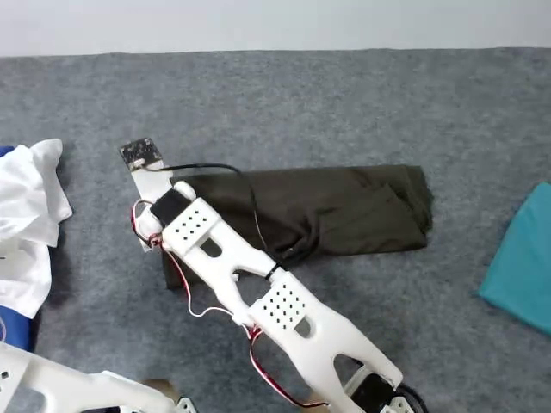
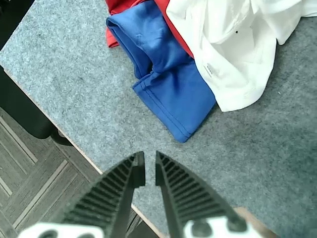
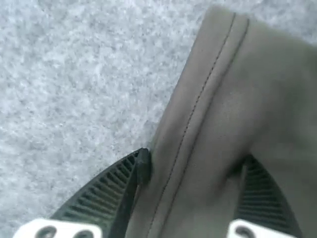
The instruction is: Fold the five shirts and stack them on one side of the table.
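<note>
the dark olive shirt [image 1: 336, 211] lies folded mid-table, its stitched hem between the closing jaws of the right gripper [image 3: 195, 166]. the left gripper [image 2: 150, 166] hangs almost closed and empty by the table edge, near the blue shirt [image 2: 168, 84] and the white shirt [image 2: 237, 49]. the red shirt [image 2: 119, 15] is mostly buried, and the teal shirt [image 1: 525, 258] is cut off.

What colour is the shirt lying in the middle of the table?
Plain dark olive-brown. The shirt shows best in the high view.

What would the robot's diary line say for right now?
right pincer: closing on olive shirt | left pincer: shut, empty, above table edge | white shirt, blue shirt, red shirt: heaped together
</note>
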Controlling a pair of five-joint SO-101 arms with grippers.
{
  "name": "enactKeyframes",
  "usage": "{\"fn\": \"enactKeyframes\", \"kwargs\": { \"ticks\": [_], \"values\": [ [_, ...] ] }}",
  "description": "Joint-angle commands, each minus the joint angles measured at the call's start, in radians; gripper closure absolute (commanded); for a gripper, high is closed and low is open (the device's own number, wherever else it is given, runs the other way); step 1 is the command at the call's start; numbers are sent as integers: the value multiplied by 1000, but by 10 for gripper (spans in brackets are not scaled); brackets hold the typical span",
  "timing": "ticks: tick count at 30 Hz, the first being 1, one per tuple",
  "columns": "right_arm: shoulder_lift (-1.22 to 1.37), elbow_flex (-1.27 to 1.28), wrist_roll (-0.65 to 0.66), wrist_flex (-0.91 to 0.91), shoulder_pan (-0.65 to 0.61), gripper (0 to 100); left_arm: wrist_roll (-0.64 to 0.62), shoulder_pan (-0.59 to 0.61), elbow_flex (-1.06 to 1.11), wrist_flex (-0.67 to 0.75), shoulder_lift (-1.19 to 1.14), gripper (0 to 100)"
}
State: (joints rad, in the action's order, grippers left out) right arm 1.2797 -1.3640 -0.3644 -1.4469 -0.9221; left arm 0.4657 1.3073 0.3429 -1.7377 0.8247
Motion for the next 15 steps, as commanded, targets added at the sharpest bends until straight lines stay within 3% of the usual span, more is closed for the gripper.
{"fn": "enactKeyframes", "kwargs": {
  "ticks": [1, 7, 12, 15],
  "values": [
    [-4, -34, 8, -44, 4, 735, 8, -5, -7, 8, 17, 956],
    [-5, -34, 5, -165, 31, 756, 8, -5, -7, 8, 17, 956],
    [-4, -35, 11, -193, 81, 991, 8, -6, -7, 8, 17, 956],
    [-7, -40, 32, -199, 111, 969, 8, -6, -7, 8, 17, 956]
  ]
}}
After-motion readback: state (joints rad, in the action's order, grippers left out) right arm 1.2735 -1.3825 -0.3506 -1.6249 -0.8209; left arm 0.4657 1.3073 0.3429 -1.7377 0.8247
